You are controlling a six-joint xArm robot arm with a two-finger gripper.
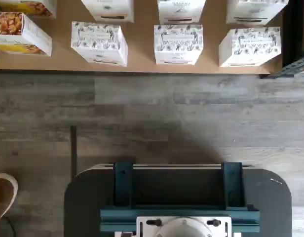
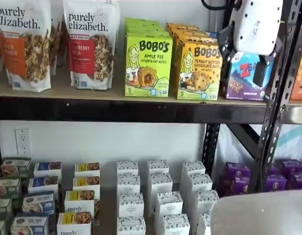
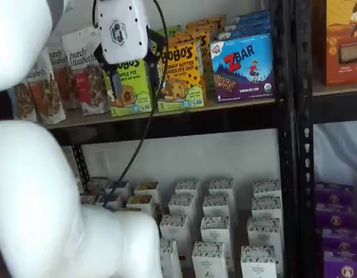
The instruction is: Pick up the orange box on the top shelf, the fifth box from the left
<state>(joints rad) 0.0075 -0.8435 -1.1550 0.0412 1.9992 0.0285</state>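
Observation:
The orange box (image 2: 197, 68) stands at the front of a row of like boxes on the top shelf (image 2: 116, 110), between a lime-green Apple Pie box and a blue ZBar box; it shows in both shelf views (image 3: 179, 72). The shelf's black rail also shows in the other shelf view (image 3: 167, 119). My gripper (image 2: 260, 73) hangs in front of the shelf with its white body high up, apart from the orange box. In a shelf view it overlaps the ZBar box; in a shelf view (image 3: 116, 81) it overlaps the Apple Pie box. Its black fingers stand wide apart. The wrist view shows neither.
Granola bags (image 2: 89, 46) stand left of the Apple Pie box (image 2: 147, 66). The ZBar box (image 3: 243, 63) is right of the orange box, by a black upright (image 2: 278, 93). Small white boxes (image 1: 177, 44) fill the lower tan board. The dark mount (image 1: 176, 197) is over the wood floor.

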